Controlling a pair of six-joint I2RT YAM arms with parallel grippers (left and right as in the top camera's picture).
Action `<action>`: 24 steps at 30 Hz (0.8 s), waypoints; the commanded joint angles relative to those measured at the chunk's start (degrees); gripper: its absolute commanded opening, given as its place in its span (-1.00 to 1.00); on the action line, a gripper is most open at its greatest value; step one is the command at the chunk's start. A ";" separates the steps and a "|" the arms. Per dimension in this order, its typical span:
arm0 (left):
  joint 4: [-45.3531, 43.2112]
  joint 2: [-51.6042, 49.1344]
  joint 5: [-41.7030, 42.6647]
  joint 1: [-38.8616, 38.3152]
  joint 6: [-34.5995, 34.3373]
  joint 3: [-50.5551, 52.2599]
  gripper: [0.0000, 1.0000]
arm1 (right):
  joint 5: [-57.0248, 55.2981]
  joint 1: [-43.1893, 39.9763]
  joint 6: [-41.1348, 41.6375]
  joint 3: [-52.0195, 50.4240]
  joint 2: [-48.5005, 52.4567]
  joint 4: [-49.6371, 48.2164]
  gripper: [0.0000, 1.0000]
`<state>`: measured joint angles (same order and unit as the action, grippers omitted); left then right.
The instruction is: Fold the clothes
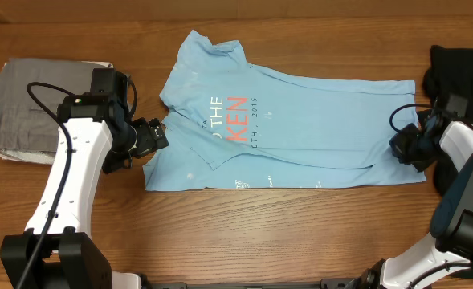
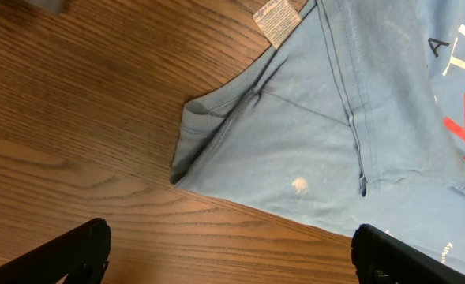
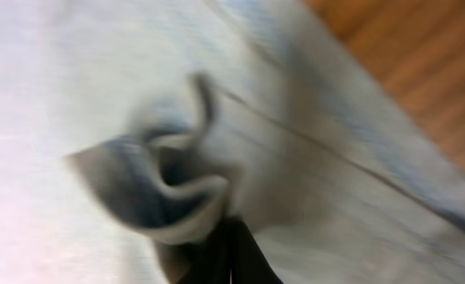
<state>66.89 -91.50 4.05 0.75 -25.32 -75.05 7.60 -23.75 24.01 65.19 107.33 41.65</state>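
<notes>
**Blue shirt lying sideways, right pincer clamped on one end, left pincer spread wide at the other**

Shows the shirt flat in the middle of a wooden table, long axis running side to side, red and white lettering facing up. Places the right pincer at the shirt's right edge, clenched on a bunched fold of cloth; probably the hem, though the close view is blurred. Places the left pincer at the opposite edge, fingers far apart and grasping nothing, hanging over wood. Sets a folded-over sleeve corner and a neck label straight ahead of it. Puts the left arm nearer that sleeve end, so likely calls for a short reach forward onto the corner before any fold across the long axis. Also shows a grey folded cloth at the table's left end and a dark cloth at its right.
</notes>
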 commanded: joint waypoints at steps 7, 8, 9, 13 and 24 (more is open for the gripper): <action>0.13 0.83 -0.17 -0.02 0.04 0.02 1.00 | 15.85 0.17 0.52 -0.20 -0.48 -8.22 -0.85; 0.13 0.83 -0.17 -0.02 0.04 0.02 1.00 | 16.11 0.28 0.52 -0.20 -0.48 -8.94 -0.81; 0.13 0.83 -0.17 -0.02 0.04 0.02 1.00 | 16.06 0.35 0.50 -0.22 -0.48 -9.44 -0.74; 0.13 0.83 -0.17 -0.02 0.04 0.02 1.00 | 16.09 0.44 0.46 -0.22 -0.48 -11.26 -0.43; 0.13 0.83 -0.17 -0.02 0.04 0.02 1.00 | 23.63 -0.74 -6.54 15.04 -0.61 2.36 -0.14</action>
<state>66.92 -91.50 4.08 0.75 -25.32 -75.05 29.39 -23.99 19.62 72.75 107.44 41.28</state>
